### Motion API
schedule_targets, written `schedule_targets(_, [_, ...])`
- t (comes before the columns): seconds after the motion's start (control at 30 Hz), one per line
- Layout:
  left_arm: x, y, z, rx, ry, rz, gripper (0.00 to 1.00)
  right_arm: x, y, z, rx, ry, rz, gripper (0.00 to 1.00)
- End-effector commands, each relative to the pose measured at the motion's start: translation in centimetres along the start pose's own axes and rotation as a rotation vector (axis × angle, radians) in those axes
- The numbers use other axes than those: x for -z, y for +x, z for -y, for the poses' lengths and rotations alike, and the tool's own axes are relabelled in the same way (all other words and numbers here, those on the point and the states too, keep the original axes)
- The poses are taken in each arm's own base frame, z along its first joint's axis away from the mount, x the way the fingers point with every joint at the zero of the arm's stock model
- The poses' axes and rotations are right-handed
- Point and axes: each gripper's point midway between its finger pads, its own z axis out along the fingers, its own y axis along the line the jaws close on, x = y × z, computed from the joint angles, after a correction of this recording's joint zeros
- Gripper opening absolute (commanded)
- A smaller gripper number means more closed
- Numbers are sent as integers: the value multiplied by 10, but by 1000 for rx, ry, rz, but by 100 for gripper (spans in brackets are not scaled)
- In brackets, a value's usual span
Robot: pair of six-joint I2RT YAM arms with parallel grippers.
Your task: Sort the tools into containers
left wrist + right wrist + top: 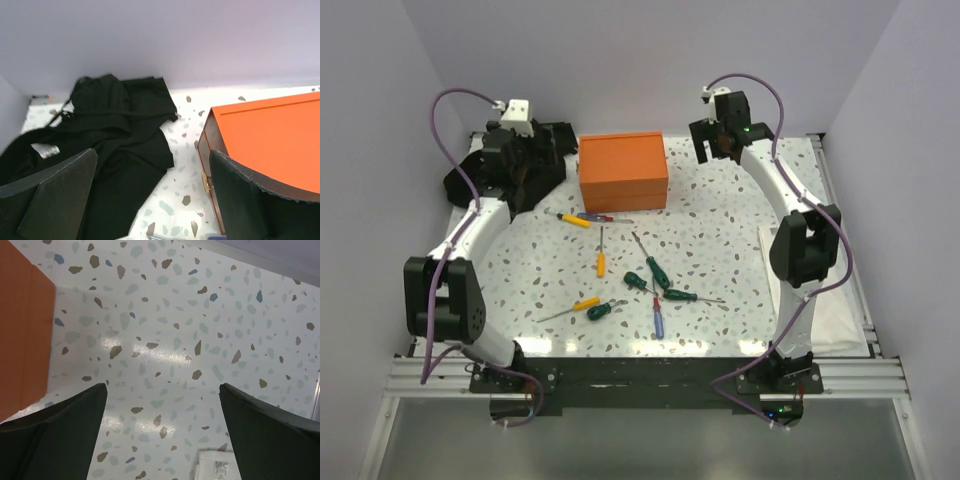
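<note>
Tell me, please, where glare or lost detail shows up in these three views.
Top external: a pale sheen washes the table along its near edge. Left wrist: the black cloth is a nearly featureless dark mass, the orange box crisp. Right wrist: bright glare patches on the table; dark fingers show little detail.

Left arm (472, 228) and right arm (775, 180) white with black joints; purple cables (465, 92) (jaws black, serrated).

Orange box (270, 137) partly beyond right edge

Speckled table (720, 225) with orange box (623, 168), black cloth heap (125, 130) and scattered screwdrivers (650, 263).
</note>
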Motion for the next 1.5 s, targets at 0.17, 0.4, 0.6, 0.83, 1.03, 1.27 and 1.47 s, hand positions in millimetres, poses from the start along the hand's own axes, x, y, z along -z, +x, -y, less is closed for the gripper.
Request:
schedule_targets(0.17, [-44, 32, 5, 242, -31, -320, 100, 26, -72, -17, -89, -30, 201, 99])
schedule_targets(0.4, [-43, 38, 4, 344, 3, -330, 97, 35, -106, -79, -138, -304, 296, 69])
schedule_targets(0.6, [-44, 37, 29, 401, 162, -324, 92, 23, -102, -136, -151, -435, 265, 52])
schedule_targets(0.83, [-49, 39, 61, 452, 350, -305, 72, 1, -77, -164, -145, -454, 196, 43])
schedule_targets(1.03, [-54, 41, 66, 489, 384, -300, 72, -13, -50, -166, -110, -408, 127, 36])
schedule_targets(1.27, [-58, 42, 73, 495, 406, -309, 72, -18, -3, -152, -48, -324, 20, 28])
schedule_targets(1.47, [-58, 52, 93, 493, 445, -334, 72, -23, 24, -133, -8, -244, -45, 27])
